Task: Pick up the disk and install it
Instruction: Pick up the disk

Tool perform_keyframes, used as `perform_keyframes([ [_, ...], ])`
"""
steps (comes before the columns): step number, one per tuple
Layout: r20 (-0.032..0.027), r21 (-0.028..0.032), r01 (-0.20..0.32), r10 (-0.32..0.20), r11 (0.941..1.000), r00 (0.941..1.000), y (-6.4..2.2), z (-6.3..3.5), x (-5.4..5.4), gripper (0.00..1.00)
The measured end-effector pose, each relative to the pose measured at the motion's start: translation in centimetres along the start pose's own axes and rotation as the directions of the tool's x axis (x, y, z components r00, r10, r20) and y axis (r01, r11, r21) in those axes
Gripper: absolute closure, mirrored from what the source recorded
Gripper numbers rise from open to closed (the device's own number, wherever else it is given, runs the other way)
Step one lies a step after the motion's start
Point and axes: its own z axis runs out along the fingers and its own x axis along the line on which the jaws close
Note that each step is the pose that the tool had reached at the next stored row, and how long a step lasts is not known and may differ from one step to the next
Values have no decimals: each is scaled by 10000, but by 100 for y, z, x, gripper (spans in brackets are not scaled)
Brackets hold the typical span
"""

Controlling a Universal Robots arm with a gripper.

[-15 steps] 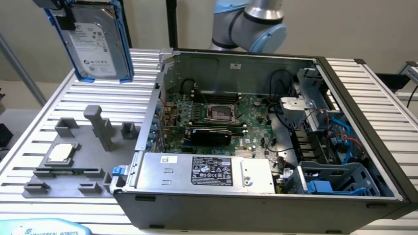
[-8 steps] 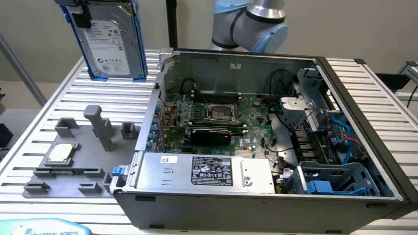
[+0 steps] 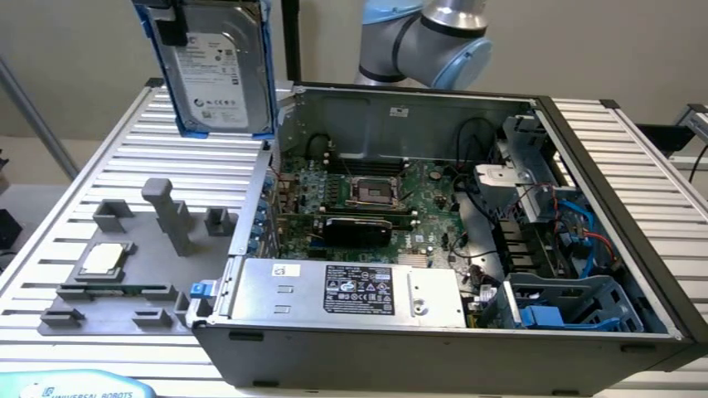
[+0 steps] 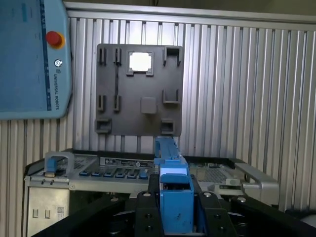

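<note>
"Blue plastic is what the gripper [image 4: 175, 198] is clamped on," the first observer says. "Its black jaws stand either side of the disk [image 4: 168, 153], seen edge-on in the wrist view, and grasp it by the frame."

"And from outside?" the second asks.

"The disk hangs upright in the upper left of the exterior frame, label toward the camera. It is above the slatted table [image 3: 122, 141] and, in the picture, just beside the back corner of the open computer case [image 3: 443, 108]. Nothing props it from below, so the grip alone carries it."

"How is this carry done well?"

"By the first observer's judgement, the disk should sit square in the jaws and ride high enough for its lower edge to pass over the case wall. The cables [image 3: 575, 240] and the blue cage [image 3: 575, 303] at lower right leave little room, so a slow, level path suits. The grey fixture [image 3: 133, 274] with the small silver chip [image 3: 102, 259], at lower left, is best not brushed."

"What stays unclear?"

"The disk's top runs past the upper edge of the exterior frame, along with whatever holds it. In the wrist view the frame covers the pads, so the depth of the bite cannot be told. The cage's inside is shadowed, and which bay is meant for the disk is uncertain."
</note>
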Motion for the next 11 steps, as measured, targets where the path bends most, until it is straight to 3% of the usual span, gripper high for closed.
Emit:
perform_keyframes([
  [11, 0, -48, -1, 1, 10000, 10000, -495, -65, 175, 67],
])
